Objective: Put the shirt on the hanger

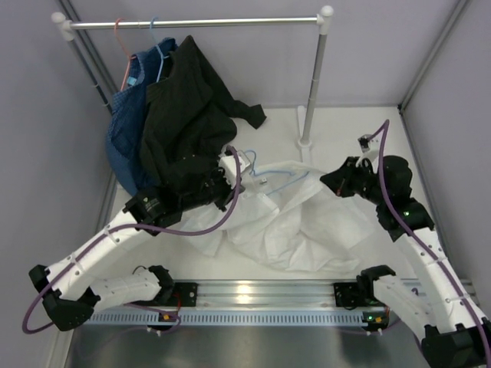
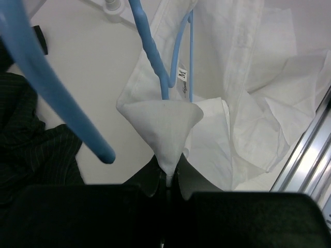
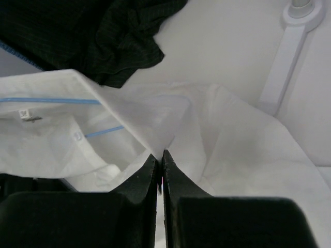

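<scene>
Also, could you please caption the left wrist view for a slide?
Left gripper shut on a fold of the white shirt, light-blue hanger at its collar.

White garment rack (image 1: 199, 23): horizontal rod across the far side of the white table (image 1: 345, 126), with two upright posts (round foot on the tabletop). A pink wire hanger (image 1: 120, 42) hooks over the rod's left end. A blue denim garment (image 1: 123, 134) hangs below; a black garment (image 1: 184, 115) drapes just beside it, its lower part reaching the table
</scene>
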### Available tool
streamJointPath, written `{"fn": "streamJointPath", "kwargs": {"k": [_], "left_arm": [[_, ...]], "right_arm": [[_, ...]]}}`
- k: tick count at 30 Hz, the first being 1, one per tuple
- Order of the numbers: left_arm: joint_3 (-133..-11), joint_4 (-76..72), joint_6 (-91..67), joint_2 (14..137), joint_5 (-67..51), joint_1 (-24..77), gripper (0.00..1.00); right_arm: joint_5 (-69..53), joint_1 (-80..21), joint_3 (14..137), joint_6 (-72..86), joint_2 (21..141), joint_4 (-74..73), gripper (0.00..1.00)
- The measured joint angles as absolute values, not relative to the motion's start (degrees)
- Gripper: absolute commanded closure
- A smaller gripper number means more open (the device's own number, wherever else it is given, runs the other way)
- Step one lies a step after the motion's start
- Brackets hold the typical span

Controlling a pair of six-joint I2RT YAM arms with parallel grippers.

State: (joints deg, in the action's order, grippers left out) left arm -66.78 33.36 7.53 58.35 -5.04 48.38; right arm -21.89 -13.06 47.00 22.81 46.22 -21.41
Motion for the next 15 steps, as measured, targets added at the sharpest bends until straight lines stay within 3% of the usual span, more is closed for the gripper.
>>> {"fn": "streamJointPath", "kwargs": {"k": [7, 15], "left_arm": [[-72.3, 33.5, 4.4, 64.1, -1.0, 52.7, 1.00], [-76.8, 27.1, -3.7, 65.5, -0.7, 53.4, 1.00]], "right_arm": [[-33.0, -16.8, 46.1, 32.9, 42.5, -13.7, 1.00], [-23.8, -43.8, 44.9, 38.6, 40.7, -4.0, 1.00]]}}
